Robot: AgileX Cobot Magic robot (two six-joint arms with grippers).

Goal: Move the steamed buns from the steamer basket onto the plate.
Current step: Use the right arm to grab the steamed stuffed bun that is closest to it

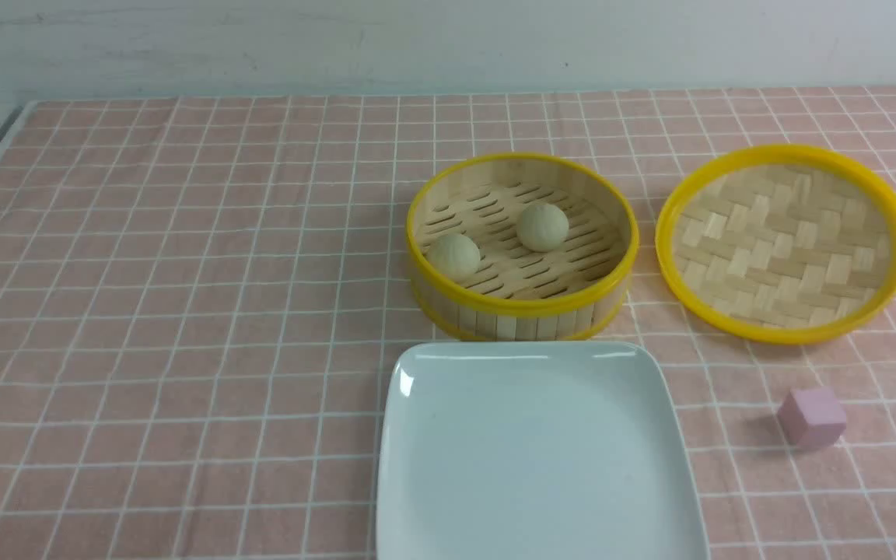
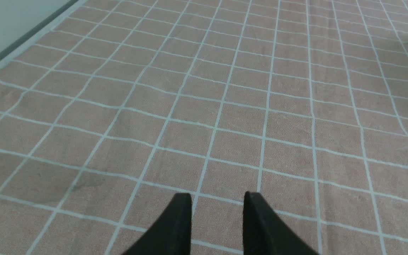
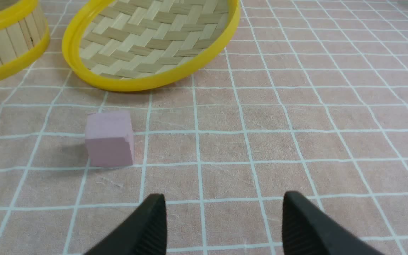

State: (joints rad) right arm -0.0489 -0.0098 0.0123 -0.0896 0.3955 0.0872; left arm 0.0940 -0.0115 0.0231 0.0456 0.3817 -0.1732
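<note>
A pink cloth (image 1: 183, 311) with a white grid covers the table. A pale, marked wall (image 1: 448, 47) adjoins its far edge.

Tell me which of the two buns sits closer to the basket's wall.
The left-hand bun, right against the near-left wall of the basket; the other lies farther inward.

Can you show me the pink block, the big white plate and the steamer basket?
Pink block (image 3: 109, 141): right wrist view, front side.
White plate (image 1: 537, 459): front view, bare middle.
Steamer basket (image 1: 522, 307): front view, near rim.
</note>
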